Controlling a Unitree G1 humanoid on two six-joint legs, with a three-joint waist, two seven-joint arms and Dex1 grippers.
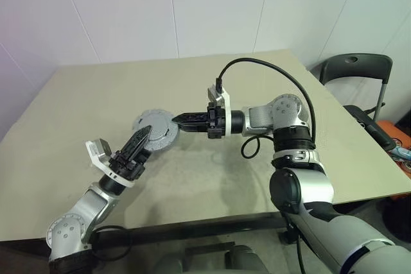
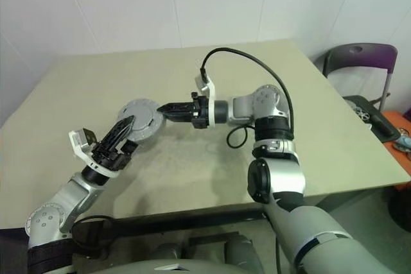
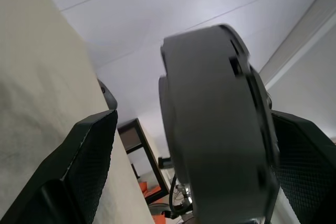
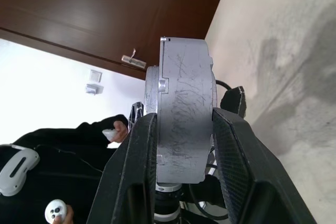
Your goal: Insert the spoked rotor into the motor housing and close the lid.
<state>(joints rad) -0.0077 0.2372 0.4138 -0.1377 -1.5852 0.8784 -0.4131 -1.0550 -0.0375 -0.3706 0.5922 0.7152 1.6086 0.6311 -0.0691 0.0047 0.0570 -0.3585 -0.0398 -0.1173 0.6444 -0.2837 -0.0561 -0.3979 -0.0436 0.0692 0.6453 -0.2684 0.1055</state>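
A thick round grey metal disc, the motor housing (image 1: 156,130), hangs well above the tan table (image 1: 212,178) with a grey face turned up. I cannot tell the lid apart from the body. The spoked rotor is hidden. My right gripper (image 1: 176,121) reaches in level from the right and is shut on the disc's rim. In the right wrist view its fingers (image 4: 137,145) press both flat faces of the housing (image 4: 184,98). My left gripper (image 1: 139,142) stands open at the lower left rim. In the left wrist view its fingers (image 3: 89,145) straddle the housing (image 3: 210,124) without gripping.
A black chair (image 1: 356,68) stands past the table's right edge, with orange items (image 1: 393,136) beside it. The right wrist view shows a person in dark clothes (image 4: 58,145) holding white controllers. The table's near edge (image 1: 192,222) runs beneath my arms.
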